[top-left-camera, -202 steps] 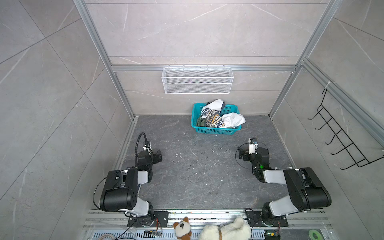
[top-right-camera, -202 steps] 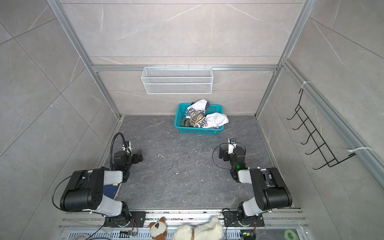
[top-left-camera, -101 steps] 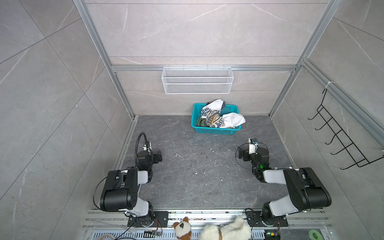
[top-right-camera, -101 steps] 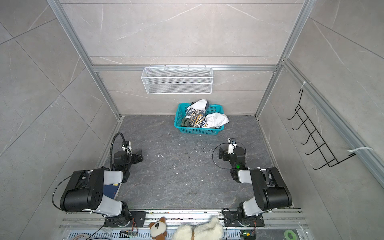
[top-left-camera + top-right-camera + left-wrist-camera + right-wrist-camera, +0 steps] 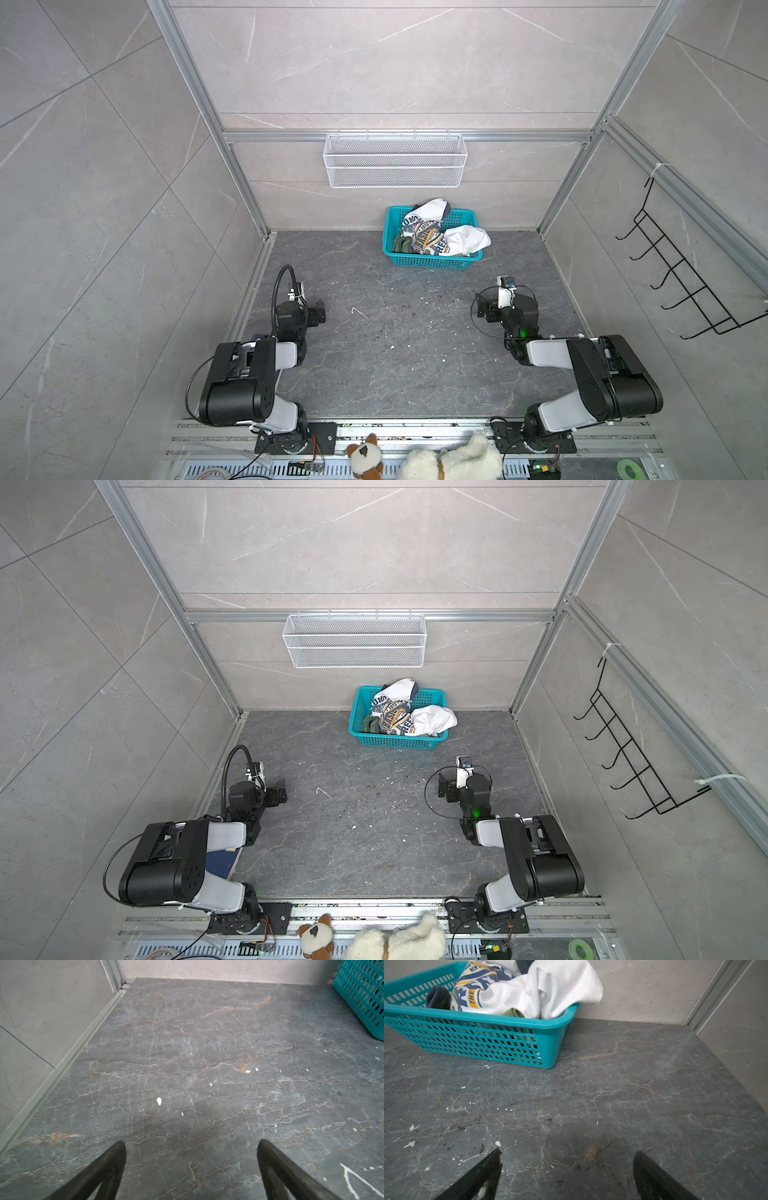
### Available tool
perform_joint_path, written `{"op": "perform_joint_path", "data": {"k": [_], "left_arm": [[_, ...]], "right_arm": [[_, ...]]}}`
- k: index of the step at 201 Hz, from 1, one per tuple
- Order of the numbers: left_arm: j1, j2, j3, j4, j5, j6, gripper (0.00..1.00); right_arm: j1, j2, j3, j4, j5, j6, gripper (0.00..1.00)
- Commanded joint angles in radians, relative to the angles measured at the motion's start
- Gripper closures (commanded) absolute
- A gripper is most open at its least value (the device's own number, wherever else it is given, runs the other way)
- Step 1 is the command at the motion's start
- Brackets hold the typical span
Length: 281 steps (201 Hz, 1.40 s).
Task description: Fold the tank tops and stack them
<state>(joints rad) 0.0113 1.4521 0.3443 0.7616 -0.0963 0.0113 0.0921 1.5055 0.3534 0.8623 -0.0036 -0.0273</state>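
Nothing has moved since a second ago: the tank tops (image 5: 461, 241) stay bundled in the teal basket (image 5: 432, 262) at the desk's (image 5: 395, 357) far edge. Only your wrist views show the left gripper (image 5: 191, 1147) and right gripper (image 5: 568, 1155) spread wide, holding nothing.

text: "THE", "NEW" | on: white tank top (image 5: 542, 989) | rest: unreadable

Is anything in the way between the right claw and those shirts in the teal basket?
Nothing but tiny white flecks lies on the dark table between the open right gripper and the tank tops. Only the near wall of the teal basket fronts them; white cloth spills over its rim.
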Motion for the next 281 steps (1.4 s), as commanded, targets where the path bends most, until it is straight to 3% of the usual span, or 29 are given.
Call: {"op": "perform_joint_path", "data": {"k": [1, 30, 50, 80, 97, 110, 118, 125, 153, 172, 194, 215, 281], "left_arm": [[-0.086, -0.138, 0.003, -0.043, -0.139, 0.063, 0.00], [-0.241, -0.310, 0.002, -0.117, -0.287, 0.100, 0.00], [-0.271, -0.455, 0.107, -0.381, -0.293, -0.079, 0.00], [-0.272, -0.568, 0.283, -0.750, -0.220, -0.326, 0.00], [-0.269, -0.624, 0.337, -0.906, -0.219, -0.445, 0.00], [-0.269, -0.665, 0.365, -1.027, -0.252, -0.541, 0.00], [-0.268, -0.692, 0.372, -1.094, -0.272, -0.603, 0.00], [-0.268, -0.715, 0.365, -1.119, -0.278, -0.636, 0.00], [-0.269, -0.770, 0.283, -1.034, -0.129, -0.603, 0.00], [-0.269, -0.759, 0.263, -1.009, -0.015, -0.588, 0.00], [-0.270, -0.770, 0.204, -0.931, 0.067, -0.617, 0.04], [-0.271, -0.745, 0.160, -0.880, 0.105, -0.652, 0.04], [-0.307, -0.672, 0.141, -0.834, 0.205, -0.635, 0.04]], "right_arm": [[0.000, -0.078, -0.044, 0.038, -0.015, -0.010, 0.01], [0.012, -0.260, -0.051, -0.116, -0.074, -0.031, 0.01], [0.026, -0.429, -0.021, -0.277, -0.130, -0.006, 0.01], [0.030, -0.677, 0.067, -0.495, -0.287, 0.143, 0.01], [0.029, -0.766, 0.164, -0.695, -0.205, 0.287, 0.01], [0.029, -0.786, 0.276, -0.931, 0.003, 0.457, 0.01], [0.030, -0.777, 0.327, -1.059, 0.109, 0.532, 0.01], [0.029, -0.760, 0.348, -1.097, 0.128, 0.539, 0.01], [0.029, -0.673, 0.396, -1.132, 0.006, 0.476, 0.01], [0.029, -0.609, 0.414, -1.107, -0.167, 0.432, 0.01], [0.029, -0.541, 0.430, -1.058, -0.229, 0.448, 0.00], [0.030, -0.384, 0.521, -1.067, -0.256, 0.442, 0.01], [0.030, 0.045, 0.832, -1.073, -0.134, 0.431, 0.08]]}}
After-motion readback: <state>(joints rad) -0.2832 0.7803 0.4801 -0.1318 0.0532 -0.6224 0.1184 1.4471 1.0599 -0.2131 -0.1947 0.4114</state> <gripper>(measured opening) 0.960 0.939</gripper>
